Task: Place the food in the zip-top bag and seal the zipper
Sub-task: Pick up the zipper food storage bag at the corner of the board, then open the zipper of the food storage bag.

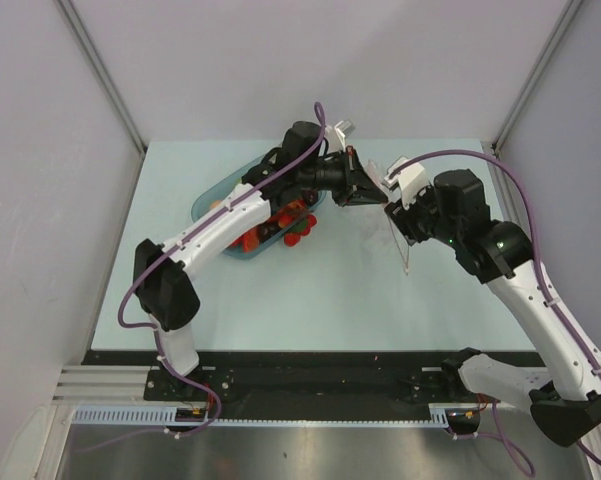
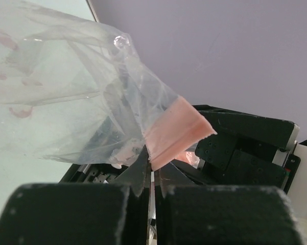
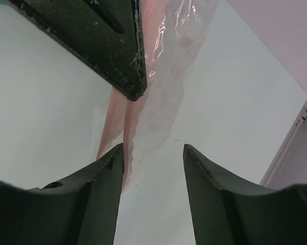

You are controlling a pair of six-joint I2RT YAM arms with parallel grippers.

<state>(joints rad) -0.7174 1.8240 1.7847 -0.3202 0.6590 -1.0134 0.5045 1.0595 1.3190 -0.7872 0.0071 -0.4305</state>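
zip-top bag: thin clear plastic film, glossy, crinkled
zipper: thicker pinkish strip, smooth, semi-opaque
left gripper: matt black plastic fingers, edges scuffed pale
right gripper: same matt black plastic, fine-grained, nicked along the edges
table: pale blue-green top, matt, smooth
tray: blue translucent plastic, glossy
arm shells: white plastic, smooth, slight sheen
cable: purple, smooth jacket
front plate: bare brushed metal
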